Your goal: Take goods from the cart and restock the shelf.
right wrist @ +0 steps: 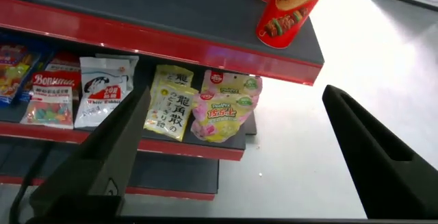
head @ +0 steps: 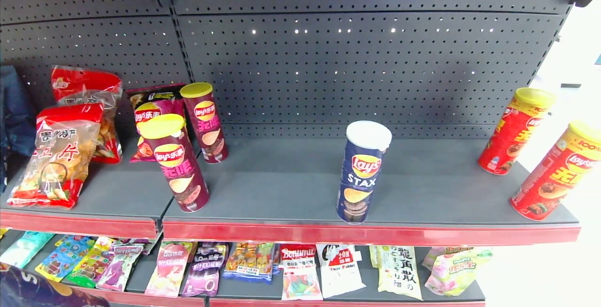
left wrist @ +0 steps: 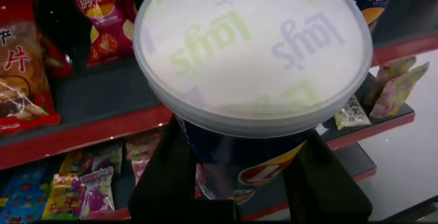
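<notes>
the left gripper point(left wrist: 250, 183) is clamping a navy can point(left wrist: 253, 46) by its sides, on the near side of the upper shelf point(head: 291, 180), toward the left. the right gripper point(right wrist: 236, 94) is hanging wide open, holding nothing, near the lower shelf point(right wrist: 171, 145) at its right end.

I hold a dark blue chip can point(left wrist: 254, 152), white lid point(left wrist: 253, 46) on, upright in my left end effector point(left wrist: 250, 179). A second blue can point(head: 362, 171) stands upright mid-frame on the red-edged shelf point(head: 422, 189).
</notes>
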